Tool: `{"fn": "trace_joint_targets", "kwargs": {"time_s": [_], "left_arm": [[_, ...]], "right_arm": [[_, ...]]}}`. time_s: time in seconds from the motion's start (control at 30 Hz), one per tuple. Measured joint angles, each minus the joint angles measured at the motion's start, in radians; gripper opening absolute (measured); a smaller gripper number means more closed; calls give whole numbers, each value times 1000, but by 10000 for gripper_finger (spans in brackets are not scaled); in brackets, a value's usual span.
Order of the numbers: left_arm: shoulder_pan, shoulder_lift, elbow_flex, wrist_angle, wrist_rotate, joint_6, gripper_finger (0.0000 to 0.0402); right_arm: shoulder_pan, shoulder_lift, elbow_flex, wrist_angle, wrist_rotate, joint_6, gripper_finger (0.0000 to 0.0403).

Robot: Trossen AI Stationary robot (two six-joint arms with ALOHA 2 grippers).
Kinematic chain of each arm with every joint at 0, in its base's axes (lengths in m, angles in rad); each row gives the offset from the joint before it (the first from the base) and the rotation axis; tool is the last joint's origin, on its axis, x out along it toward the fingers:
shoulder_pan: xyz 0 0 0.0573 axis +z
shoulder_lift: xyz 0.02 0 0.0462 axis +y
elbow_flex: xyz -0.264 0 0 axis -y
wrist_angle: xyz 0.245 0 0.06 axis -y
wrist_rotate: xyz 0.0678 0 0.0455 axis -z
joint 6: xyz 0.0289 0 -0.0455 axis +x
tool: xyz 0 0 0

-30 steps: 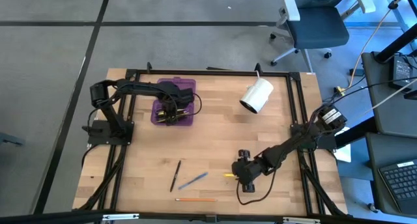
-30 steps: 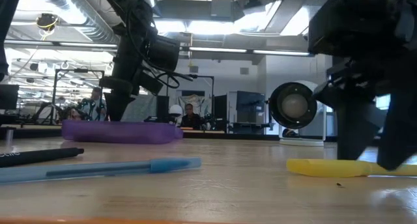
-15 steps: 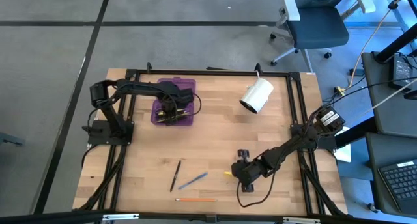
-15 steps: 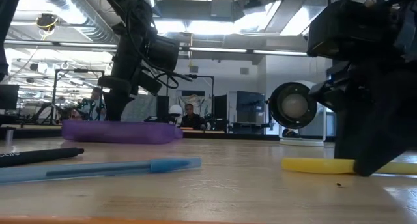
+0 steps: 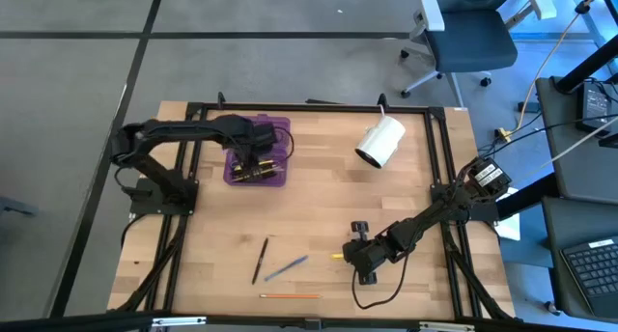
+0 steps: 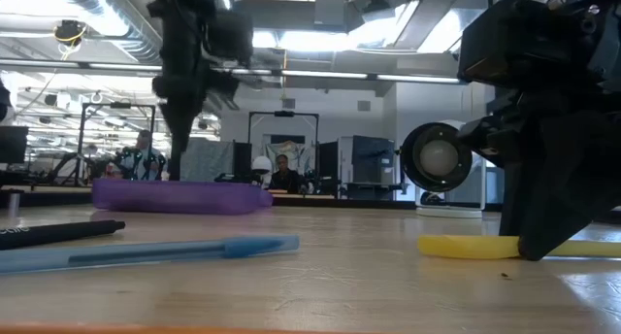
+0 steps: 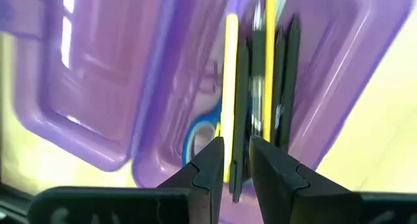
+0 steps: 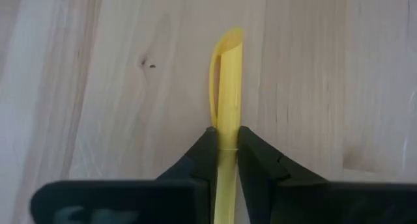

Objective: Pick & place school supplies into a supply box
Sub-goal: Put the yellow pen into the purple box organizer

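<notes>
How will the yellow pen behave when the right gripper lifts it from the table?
The yellow pen looks slim and rigid, so it should probably stay straight. The right gripper is shut on it away from its tip, so that end may droop. Its smooth plastic could slip.

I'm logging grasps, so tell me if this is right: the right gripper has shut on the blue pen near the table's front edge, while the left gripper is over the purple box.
Not quite. The right gripper has shut on the yellow pen, as the right wrist view shows; the blue pen lies untouched. The left gripper is indeed over the purple box.
</notes>
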Motion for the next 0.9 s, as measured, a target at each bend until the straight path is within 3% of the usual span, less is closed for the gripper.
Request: {"fn": "trace_joint_targets", "kwargs": {"time_s": [0.13, 0.43, 0.57, 0.7, 0.8, 0.9], "left_arm": [[-1, -90, 0, 86, 32, -18, 66], [-1, -291, -123, 522, 337, 36, 73], [-1, -364, -286, 843, 452, 15, 81], [-1, -389, -482, 1248, 579, -13, 98], [-4, -369, -616, 1592, 583, -47, 113], [-22, -319, -717, 1935, 582, -105, 127]], "right_arm": [[0, -16, -3, -1, 12, 14, 49], [-1, -117, -5, -32, 130, 7, 47], [0, -190, -5, -33, 232, -30, 47], [0, -274, -4, -12, 404, -128, 48], [-8, -325, -3, 77, 527, -241, 48], [-33, -350, -3, 214, 571, -368, 48]]}}
